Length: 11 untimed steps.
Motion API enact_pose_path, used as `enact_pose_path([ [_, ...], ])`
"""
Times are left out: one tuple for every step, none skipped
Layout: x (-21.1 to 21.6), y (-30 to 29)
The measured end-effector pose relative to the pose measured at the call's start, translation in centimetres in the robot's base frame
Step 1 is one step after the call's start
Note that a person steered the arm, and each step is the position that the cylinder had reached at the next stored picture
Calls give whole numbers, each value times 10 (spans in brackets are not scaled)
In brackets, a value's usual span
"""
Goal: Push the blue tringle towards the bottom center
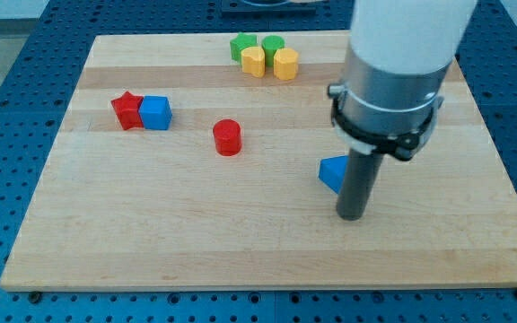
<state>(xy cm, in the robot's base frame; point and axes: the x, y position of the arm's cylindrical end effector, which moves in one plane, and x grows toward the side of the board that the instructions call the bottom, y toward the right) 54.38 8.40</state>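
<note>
Two red blocks, a star and a cylinder. Two blue blocks, a cube and a triangle. Two green blocks and two yellow blocks.

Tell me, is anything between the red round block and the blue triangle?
No. In the camera view, only bare board lies between the red cylinder and the blue triangle. My tip sits at the triangle's near side, slightly right.

My tip rests on the wooden board, just in front and slightly right of the blue triangle. A red cylinder stands mid-board; a red star touches a blue cube at the view's left. Two green and two yellow blocks cluster at the top.
</note>
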Motion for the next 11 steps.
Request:
enact_pose_path([
  [-7,-12],
  [-27,-12],
  [-41,-9],
  [-56,-8],
  [-56,17],
  [-56,37],
  [-68,36],
  [-84,36],
  [-106,31],
  [-126,7],
  [-131,-6],
])
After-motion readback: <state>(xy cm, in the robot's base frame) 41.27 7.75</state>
